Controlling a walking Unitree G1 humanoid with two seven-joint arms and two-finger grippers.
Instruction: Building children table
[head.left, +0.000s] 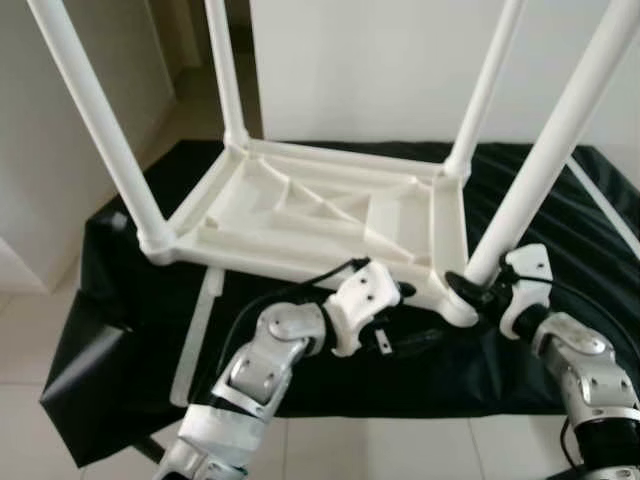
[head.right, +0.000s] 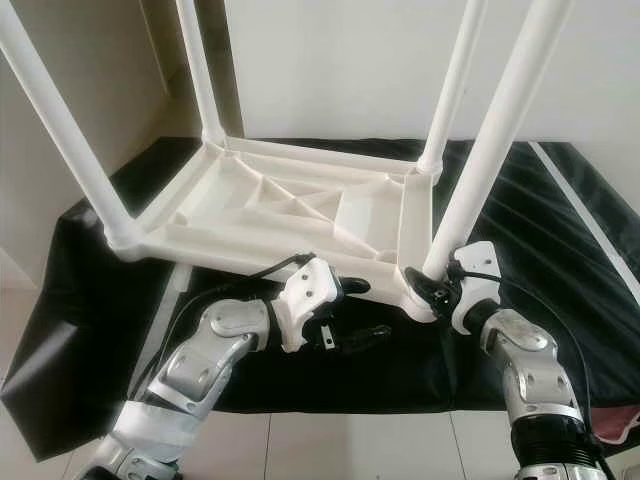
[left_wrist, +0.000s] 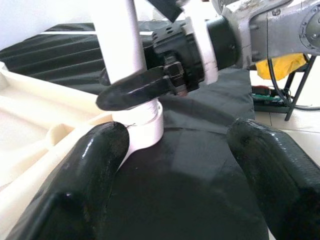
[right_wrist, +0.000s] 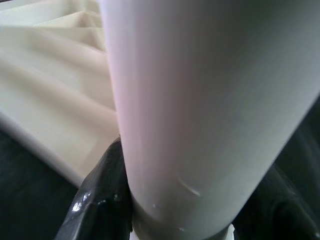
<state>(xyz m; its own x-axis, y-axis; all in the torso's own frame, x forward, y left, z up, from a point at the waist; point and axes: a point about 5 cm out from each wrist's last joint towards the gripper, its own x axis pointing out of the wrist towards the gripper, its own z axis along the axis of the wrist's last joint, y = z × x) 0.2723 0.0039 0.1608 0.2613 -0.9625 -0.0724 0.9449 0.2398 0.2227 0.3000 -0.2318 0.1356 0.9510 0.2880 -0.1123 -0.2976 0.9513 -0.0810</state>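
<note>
Children's table (head.left: 330, 215), white plastic, lies upside down on a black sheet (head.left: 560, 230) spread over a low surface; ribbed underside faces up. Four white legs stand up from its corners. Near right leg (head.left: 545, 150) rises from the corner socket (left_wrist: 145, 127) closest to the robot's right arm.

Right gripper (head.right: 432, 287) sits at the foot of that leg, its black fingers (left_wrist: 135, 92) clamped around the tube just above the socket; the right wrist view has the tube pressed between both pads.

Left gripper (head.left: 415, 315) hovers just beside the same corner, low over the sheet, fingers (left_wrist: 87, 175) spread wide and holding nothing; one finger lies close against the socket, touching or nearly so.

Pale tiled floor (head.left: 40, 330) surrounds the sheet.
</note>
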